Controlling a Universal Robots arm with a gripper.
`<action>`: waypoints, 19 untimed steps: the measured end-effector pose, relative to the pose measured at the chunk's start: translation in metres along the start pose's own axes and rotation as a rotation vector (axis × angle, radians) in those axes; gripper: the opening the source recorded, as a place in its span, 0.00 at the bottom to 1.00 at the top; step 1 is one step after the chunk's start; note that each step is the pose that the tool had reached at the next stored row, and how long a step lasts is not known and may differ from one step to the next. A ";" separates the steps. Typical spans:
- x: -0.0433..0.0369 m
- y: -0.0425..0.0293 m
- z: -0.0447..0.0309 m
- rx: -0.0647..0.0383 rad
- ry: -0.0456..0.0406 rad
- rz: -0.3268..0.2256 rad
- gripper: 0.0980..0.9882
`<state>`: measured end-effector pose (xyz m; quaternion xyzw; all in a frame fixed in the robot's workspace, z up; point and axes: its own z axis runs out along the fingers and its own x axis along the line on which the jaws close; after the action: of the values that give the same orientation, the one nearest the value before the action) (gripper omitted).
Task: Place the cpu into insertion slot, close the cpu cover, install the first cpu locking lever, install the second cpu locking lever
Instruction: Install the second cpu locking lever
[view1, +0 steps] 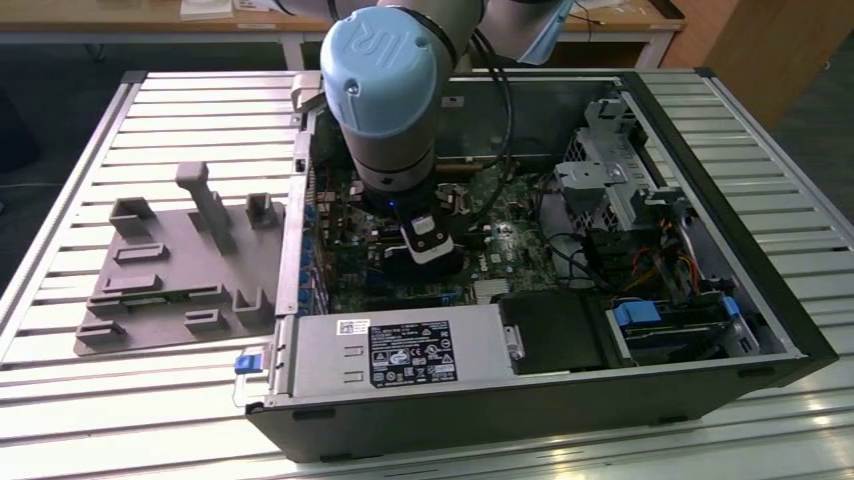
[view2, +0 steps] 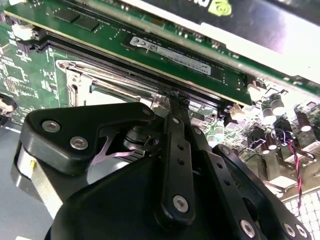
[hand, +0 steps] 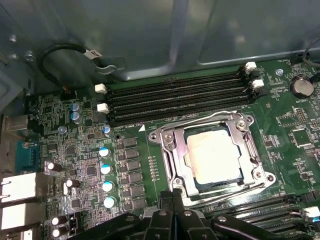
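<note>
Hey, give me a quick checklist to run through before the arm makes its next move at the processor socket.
1. cpu lying flat in the insertion slot: ok.
2. cpu cover down around the chip: ok.
3. Both locking levers latched: cannot tell.
4. gripper at the socket's near edge, jaws together: ok.
5. Jaws touching a lever: cannot tell.

Even daylight with glare on the slatted table (view1: 160, 420); the gripper (view2: 172, 107) looms blurred and shadowed.
</note>
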<state>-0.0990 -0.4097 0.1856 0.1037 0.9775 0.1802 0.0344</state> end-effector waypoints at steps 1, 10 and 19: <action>0.0000 0.0001 0.0000 0.000 0.0000 0.000 0.00; -0.0006 0.0073 -0.0186 0.000 -0.0005 0.000 0.00; -0.0032 0.0160 -0.0399 0.021 -0.0050 -0.002 0.00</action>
<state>-0.0970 -0.4095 0.2286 0.1037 0.9794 0.1698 0.0359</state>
